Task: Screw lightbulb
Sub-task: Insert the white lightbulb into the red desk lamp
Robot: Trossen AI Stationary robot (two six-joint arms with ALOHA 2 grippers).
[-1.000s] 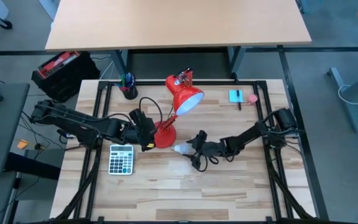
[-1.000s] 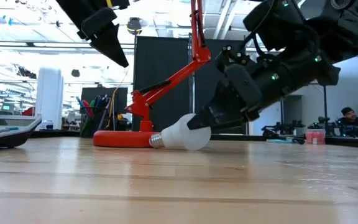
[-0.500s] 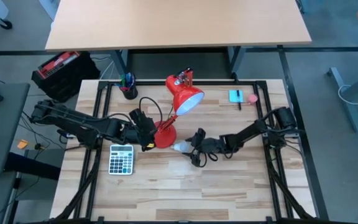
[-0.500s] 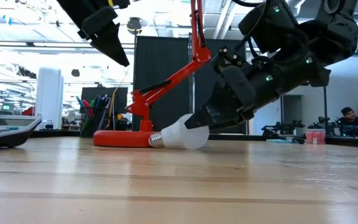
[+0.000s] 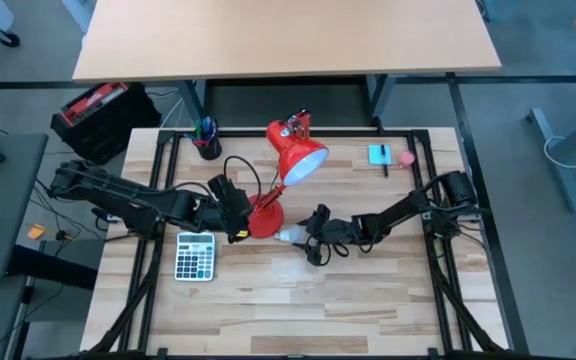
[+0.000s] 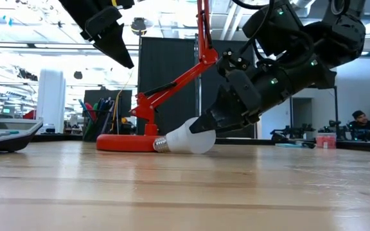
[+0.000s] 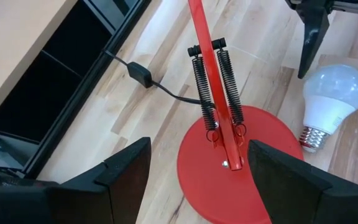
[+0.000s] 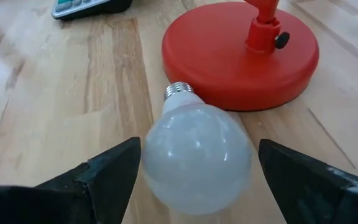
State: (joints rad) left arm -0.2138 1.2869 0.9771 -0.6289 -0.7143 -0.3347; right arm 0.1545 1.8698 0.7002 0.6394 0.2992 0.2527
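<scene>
The pale white lightbulb [image 5: 287, 236] lies on its side on the table, its metal screw base [image 8: 179, 91] pointing at the red lamp's round base [image 5: 265, 218] and close beside it. My right gripper [image 5: 304, 238] is open and low over the table. Its two fingers [image 8: 114, 165] stand on either side of the bulb's round end [image 8: 197, 155], with small gaps showing. My left gripper [image 7: 197, 180] is open and empty above the lamp base, beside the lamp's sprung arm [image 7: 213, 93]. It shows high at the left of the low view [image 6: 111, 38].
The lamp's red cone shade [image 5: 300, 157] stands over the table's far middle. A calculator [image 5: 195, 255] lies at the near left of the lamp base. A pen cup [image 5: 206, 140] is at the far left, and a blue note with a pink thing [image 5: 380, 154] at the far right.
My right gripper has crept toward the table's left edge, so its open fingers now reach further along the bulb's round end. The bulb has shifted slightly toward the lamp base.
</scene>
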